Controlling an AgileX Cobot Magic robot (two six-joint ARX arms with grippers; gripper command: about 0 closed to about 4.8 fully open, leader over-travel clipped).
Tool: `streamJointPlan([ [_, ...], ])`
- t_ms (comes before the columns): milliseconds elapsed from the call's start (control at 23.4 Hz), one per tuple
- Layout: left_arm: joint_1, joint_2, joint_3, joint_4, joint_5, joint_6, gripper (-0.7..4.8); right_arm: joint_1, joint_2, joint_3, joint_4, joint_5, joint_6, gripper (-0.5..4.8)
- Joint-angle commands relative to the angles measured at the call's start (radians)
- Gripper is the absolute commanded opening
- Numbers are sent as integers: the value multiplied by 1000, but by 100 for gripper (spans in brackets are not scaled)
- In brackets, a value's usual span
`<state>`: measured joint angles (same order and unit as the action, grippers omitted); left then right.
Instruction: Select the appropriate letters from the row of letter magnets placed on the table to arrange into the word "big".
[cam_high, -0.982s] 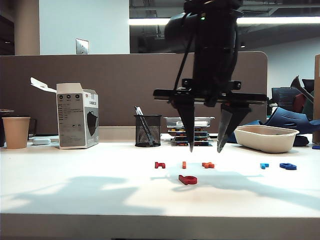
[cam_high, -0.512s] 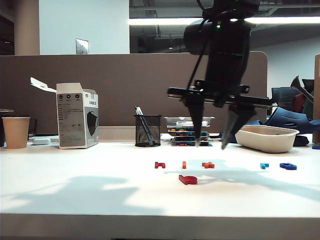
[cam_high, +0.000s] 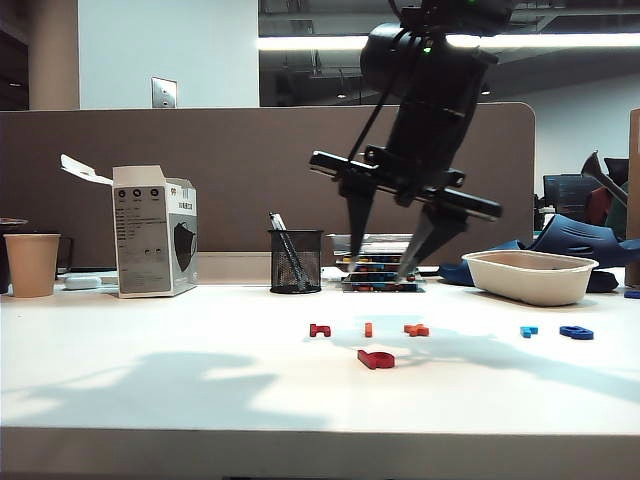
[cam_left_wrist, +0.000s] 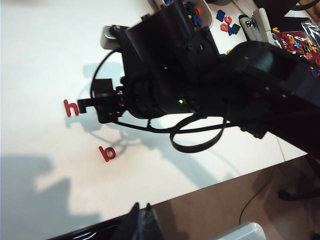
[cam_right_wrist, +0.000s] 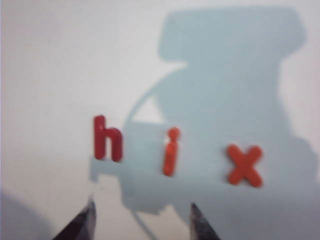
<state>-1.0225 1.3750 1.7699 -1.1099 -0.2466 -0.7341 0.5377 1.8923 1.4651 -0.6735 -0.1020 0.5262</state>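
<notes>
the right tool (cam_high: 383, 264) hangs in the air above the white worktop (cam_high: 150, 380), tilted, its two dark fingers spread wide with nothing between them. in the right wrist view the two fingertips (cam_right_wrist: 85, 220) frame bare worktop just short of the letters, touching none.

the row of letter magnets lies across the middle of the worktop: a dark red h (cam_high: 319, 330), an orange i (cam_high: 368, 329) and an orange-red x (cam_high: 416, 329) close together, then, well apart toward the right, a light blue piece (cam_high: 528, 331) and a dark blue looped letter (cam_high: 576, 332) beside it. the red b (cam_high: 376, 359) lies out of the row, nearer the front edge, just in front of the i. the right wrist view shows h (cam_right_wrist: 107, 138), i (cam_right_wrist: 170, 151) and x (cam_right_wrist: 244, 164) side by side in the arm's shadow.

the left tool (cam_left_wrist: 141, 222) shows only as dark tips at the edge of the left wrist view, off the front of the worktop; it is closed, with nothing in it. that view looks past the right arm to the h (cam_left_wrist: 71, 107) and the b (cam_left_wrist: 107, 153).

behind the row stand a mesh pen cup (cam_high: 295, 260), a white carton (cam_high: 155, 232), a paper cup (cam_high: 32, 264) and a pale tray (cam_high: 532, 276).
</notes>
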Motion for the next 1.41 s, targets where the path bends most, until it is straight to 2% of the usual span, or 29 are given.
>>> streamJointPlan([
  [43, 0, -3, 2, 12, -3, 0, -5, 0, 27, 3, 43, -35, 2, 233],
  [427, 0, -3, 2, 12, -3, 0, -5, 0, 98, 3, 73, -29, 14, 228],
  [555, 0, -3, 2, 11, -3, 0, -5, 0, 110, 3, 76, -26, 13, 202],
  [1110, 0, -3, 2, 11, -2, 0, -5, 5, 150, 5, 64, 23, 11, 202],
  [1408, 0, -3, 2, 12, -2, 0, -5, 20, 217, 93, -64, 91, -29, 202],
])
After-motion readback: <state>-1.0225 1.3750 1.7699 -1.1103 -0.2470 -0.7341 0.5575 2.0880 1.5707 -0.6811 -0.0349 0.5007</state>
